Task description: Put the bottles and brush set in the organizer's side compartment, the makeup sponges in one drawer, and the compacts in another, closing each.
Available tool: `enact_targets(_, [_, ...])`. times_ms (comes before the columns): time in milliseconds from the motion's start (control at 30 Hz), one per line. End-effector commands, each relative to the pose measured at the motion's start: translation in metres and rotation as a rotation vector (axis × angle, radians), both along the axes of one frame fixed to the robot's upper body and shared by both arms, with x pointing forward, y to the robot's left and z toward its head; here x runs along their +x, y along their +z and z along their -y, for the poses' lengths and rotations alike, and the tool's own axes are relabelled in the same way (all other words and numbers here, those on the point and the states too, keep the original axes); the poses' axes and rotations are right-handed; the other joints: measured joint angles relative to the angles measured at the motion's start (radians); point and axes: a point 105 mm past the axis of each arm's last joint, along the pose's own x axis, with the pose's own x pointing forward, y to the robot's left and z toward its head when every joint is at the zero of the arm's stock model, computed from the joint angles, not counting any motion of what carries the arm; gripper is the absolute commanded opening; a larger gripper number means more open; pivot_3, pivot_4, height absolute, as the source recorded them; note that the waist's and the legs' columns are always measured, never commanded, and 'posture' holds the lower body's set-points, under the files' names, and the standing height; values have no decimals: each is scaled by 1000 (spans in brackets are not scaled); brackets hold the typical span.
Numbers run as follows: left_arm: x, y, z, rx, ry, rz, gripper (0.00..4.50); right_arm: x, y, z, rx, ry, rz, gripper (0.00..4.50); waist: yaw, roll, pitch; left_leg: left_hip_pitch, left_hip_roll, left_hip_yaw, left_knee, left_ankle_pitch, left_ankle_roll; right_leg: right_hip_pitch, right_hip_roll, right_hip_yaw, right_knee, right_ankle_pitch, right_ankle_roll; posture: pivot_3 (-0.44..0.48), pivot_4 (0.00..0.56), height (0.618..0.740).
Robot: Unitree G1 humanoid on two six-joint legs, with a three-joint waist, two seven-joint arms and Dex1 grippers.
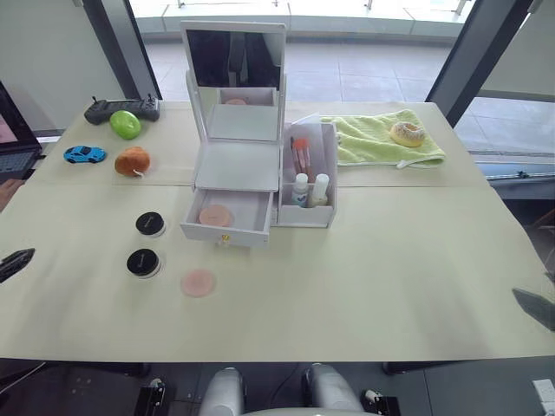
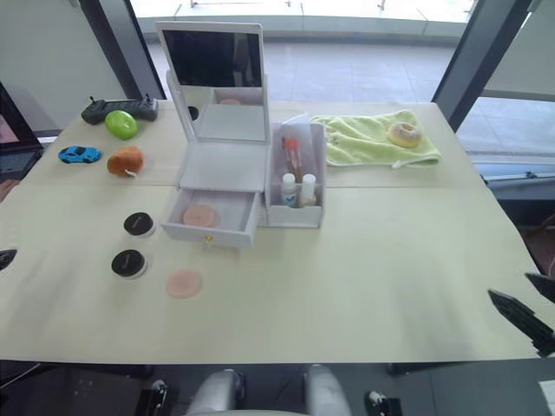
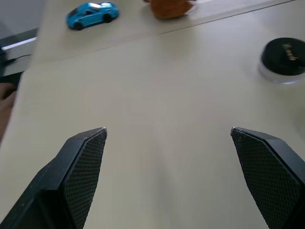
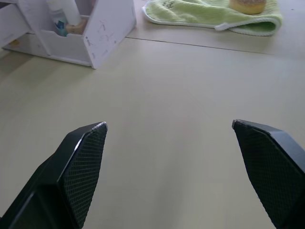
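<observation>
Jaws apart; towel (image 1: pixel 381 139) beside organizer (image 1: pixel 251 156)

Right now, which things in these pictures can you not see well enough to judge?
- Second drawer of the organizer: head views; no second front or knob discernible.
- Brush set: head views; lower part hidden by the side compartment wall.
- Compacts: head views; lid print too small.
- Left end effector: head views; cut off by the edge.

beige table (image 1: pixel 390 260), tiled floor (image 1: pixel 364 78), windows (image 1: pixel 295 7)
</observation>
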Motion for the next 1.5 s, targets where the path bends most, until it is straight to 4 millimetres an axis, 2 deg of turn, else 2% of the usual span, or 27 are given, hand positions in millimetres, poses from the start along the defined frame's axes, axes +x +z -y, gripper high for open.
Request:
enact_targets(33, [10, 15, 46, -18, -167, 39, 4487, 10, 27, -56, 12, 210, 52, 4500, -3, -1, 0, 0, 0, 0, 0, 0, 0, 0, 0, 0, 0, 0, 0, 0, 150, 740])
enact_targets(133, [7, 14, 82, -66, -269, 32, 4487, 20, 36, -104, 23, 382, 70, 4500, -12, -5, 0, 0, 1, 0, 0, 0, 0, 0, 2, 0, 0, 0, 0, 0, 150, 740])
enact_targets(233, [1, 10, 109, -94, -335, 14, 4487, 29, 42, -137, 21, 494, 84, 4500, -19, -6, 0, 0, 2, 0, 0, 0, 0, 0, 2, 0, -1, 1, 0, 0, 150, 740])
enact_targets(333, [-8, 4, 148, -158, -413, -9, 4487, 46, 47, -171, -33, 606, 112, 4500, -22, -5, 1, 0, 1, 0, 1, 0, 0, 1, 1, 1, -1, 1, 1, 0, 150, 740])
enact_targets(467, [-23, -10, 181, -227, -449, -57, 4487, 60, 58, -203, -78, 726, 153, 4500, -17, -2, 2, 1, 0, -2, 4, 0, 0, -2, 1, 0, -2, 2, 1, 0, 150, 740])
enact_targets(533, [-26, -20, 191, -215, -443, -64, 4487, 62, 62, -212, -89, 774, 163, 4500, -16, -2, 2, 0, 0, -3, 5, 0, 1, -2, 1, 0, -2, 4, -2, 0, 150, 740])
enact_targets(767, [-12, -46, 207, -107, -330, 42, 4487, 70, 67, -228, -150, 877, 176, 4500, -8, -3, 1, -1, -1, -2, 10, 0, 1, 0, 0, 0, -3, 6, -4, 0, 150, 740])
enact_targets(933, [-17, -70, 219, -112, -318, 5, 4487, 77, 73, -234, -184, 908, 189, 4500, -10, -2, 1, -1, -1, -2, 10, 0, 1, -1, 0, 0, -3, 7, -4, 0, 150, 740])
enact_targets(1067, [-14, -82, 218, -92, -280, -16, 4487, 85, 77, -235, -201, 892, 198, 4500, -13, 0, 1, -1, -1, -2, 10, 0, 1, -1, 0, 0, -3, 7, -4, 0, 150, 740])
enact_targets(1400, [-10, -95, 217, -71, -266, -33, 4487, 89, 74, -235, -211, 891, 181, 4500, -15, 0, 1, -1, -1, -3, 10, 0, 1, 0, -1, -1, -3, 7, -4, 0, 150, 740])
enact_targets(1500, [-6, -93, 217, -78, -257, -16, 4487, 89, 72, -235, -204, 893, 173, 4500, -14, 0, 1, -1, -1, -3, 10, 0, 1, 0, -1, -1, -3, 7, -4, 0, 150, 740])
